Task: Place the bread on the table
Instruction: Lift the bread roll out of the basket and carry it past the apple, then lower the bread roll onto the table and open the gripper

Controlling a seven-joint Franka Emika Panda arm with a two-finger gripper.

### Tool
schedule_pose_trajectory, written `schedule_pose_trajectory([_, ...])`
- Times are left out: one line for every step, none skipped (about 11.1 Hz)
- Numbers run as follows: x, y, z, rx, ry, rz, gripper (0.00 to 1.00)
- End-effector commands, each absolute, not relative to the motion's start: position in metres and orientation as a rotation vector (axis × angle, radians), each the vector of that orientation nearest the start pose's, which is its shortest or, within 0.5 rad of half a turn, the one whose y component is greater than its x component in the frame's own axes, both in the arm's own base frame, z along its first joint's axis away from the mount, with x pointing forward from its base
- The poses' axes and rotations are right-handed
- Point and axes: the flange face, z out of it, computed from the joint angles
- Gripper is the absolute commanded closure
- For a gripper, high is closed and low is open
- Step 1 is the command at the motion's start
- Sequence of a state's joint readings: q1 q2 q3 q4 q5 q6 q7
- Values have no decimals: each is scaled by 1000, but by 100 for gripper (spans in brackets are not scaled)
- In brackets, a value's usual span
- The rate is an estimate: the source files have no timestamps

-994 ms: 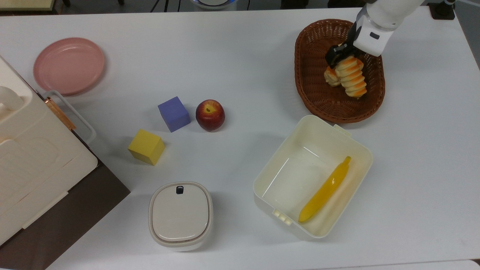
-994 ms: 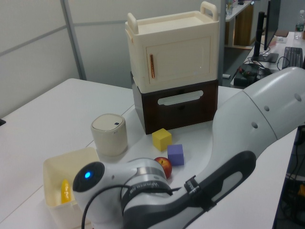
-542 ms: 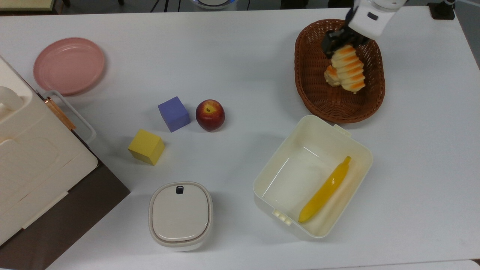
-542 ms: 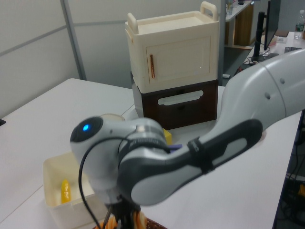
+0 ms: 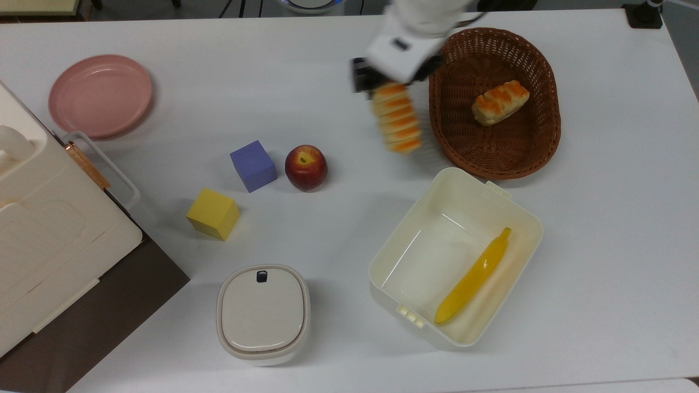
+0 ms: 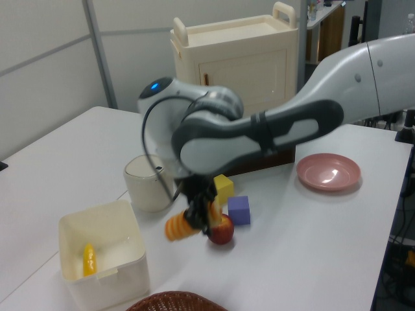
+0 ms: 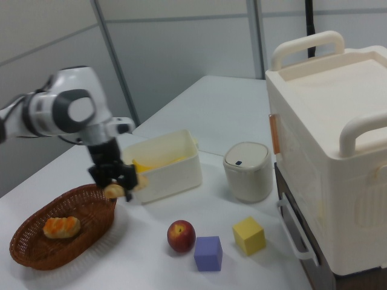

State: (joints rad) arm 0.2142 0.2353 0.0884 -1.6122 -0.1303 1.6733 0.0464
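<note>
Carried out of the basket (image 5: 494, 158) since the earlier frame, the bread (image 5: 396, 118) now hangs above the table (image 5: 306, 82) just beside the basket's rim, pinched around its middle by the gripper (image 5: 382, 83). Inside the basket lies a roll (image 5: 499, 102).

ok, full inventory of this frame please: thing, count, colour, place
bread: 1, cream with orange bands, held in the air above the table, between basket and apple
roll: 1, orange-topped, in the basket
basket: 1, brown wicker, top view's upper right
table: 1, white
apple: 1, red, table centre
cubes: 2, purple and yellow, top view's left of the apple
plate: 1, pink, top view's upper left
open box: 1, cream, holds a yellow banana
lidded pot: 1, cream
cabinet: 1, cream over brown
end effector: 1, closed on the bread
</note>
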Motion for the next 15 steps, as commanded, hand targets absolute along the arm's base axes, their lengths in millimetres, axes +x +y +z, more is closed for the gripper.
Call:
schedule_pose_trajectory([598,82,480,-3221,-495,318,13])
schedule_pose_trajectory([601,62,479,-3224,-440,322,0])
schedule_pose_trajectory([603,49,479,-3228,-406,324,0])
schedule_pose_trajectory([604,36,481,-3232,-373,319,0])
schedule_pose_trajectory([604,29,482,-3234,-353,315,0])
schedule_pose_trajectory([605,28,482,-3235,-349,305,0])
schedule_pose_trajectory([605,27,483,-3235,-346,305,0])
schedule_pose_trajectory([606,21,485,-3237,-331,301,0])
schedule_pose_trajectory([609,13,499,-3243,-307,253,0])
schedule_pose_trajectory([611,3,513,-3247,-273,210,0])
schedule_pose_trajectory([612,-9,529,-3245,-211,165,0])
schedule_pose_trajectory([610,-17,539,-3248,-176,135,0])
schedule_pose_trajectory([607,-19,553,-3255,-146,95,0])
schedule_pose_trajectory([603,-29,564,-3253,-81,62,0])
schedule_pose_trajectory([600,-27,570,-3232,-24,43,0])
